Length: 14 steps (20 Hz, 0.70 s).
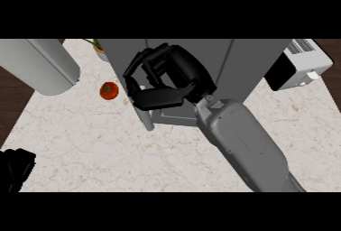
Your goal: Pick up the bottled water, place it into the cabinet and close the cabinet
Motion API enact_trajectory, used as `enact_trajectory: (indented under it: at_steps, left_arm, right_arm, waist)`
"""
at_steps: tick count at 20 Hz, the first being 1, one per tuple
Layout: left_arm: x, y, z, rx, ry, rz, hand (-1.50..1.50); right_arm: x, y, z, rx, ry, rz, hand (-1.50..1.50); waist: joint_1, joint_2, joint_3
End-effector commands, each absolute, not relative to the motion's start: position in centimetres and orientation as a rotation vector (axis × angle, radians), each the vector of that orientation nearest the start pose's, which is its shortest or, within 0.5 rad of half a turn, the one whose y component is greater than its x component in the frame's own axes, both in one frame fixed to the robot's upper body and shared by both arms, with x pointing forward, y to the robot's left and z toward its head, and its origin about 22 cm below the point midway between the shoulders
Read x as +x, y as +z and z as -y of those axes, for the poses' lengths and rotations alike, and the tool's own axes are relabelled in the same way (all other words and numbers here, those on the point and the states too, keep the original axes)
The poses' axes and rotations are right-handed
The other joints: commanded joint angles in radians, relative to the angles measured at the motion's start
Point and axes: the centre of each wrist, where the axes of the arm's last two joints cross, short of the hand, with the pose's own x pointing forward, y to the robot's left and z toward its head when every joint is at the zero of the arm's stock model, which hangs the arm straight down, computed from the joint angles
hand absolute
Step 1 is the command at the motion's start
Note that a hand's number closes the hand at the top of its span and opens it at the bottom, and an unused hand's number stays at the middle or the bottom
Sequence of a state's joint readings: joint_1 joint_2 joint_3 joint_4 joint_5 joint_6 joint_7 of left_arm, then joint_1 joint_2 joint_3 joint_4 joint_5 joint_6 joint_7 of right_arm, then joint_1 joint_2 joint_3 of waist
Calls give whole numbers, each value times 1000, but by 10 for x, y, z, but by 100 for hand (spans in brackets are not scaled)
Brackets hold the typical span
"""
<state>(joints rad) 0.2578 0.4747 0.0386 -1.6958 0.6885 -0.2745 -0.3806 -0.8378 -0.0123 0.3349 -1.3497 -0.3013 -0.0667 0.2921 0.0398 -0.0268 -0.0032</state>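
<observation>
Bottled water: not visible; possibly inside the cabinet (193,58) already, or hidden by the hand, cannot tell which. Cabinet: grey, at the far edge of the tabletop (93,144), door edge (148,121) standing out toward me. Right hand (163,81): fingers curled at the cabinet front, apparently on the door. Judged stage: placing likely done, closing left. Left hand (15,169): resting at lower left, fingers indistinct. Tomato (108,90) beside the cabinet; toaster (300,65) at right.
</observation>
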Motion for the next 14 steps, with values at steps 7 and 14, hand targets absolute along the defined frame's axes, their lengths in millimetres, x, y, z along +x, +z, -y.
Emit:
enact_trajectory:
  at_steps: [7,14]
  left_arm:
    - [187,36,-346,-334,73,1907,150]
    - [190,32,-344,-345,65,1886,150]
  right_arm:
    - [399,162,117,353,420,1656,150]
    - [404,159,109,368,457,1644,150]
  waist:
    - [-3,47,3]
    - [7,50,1]
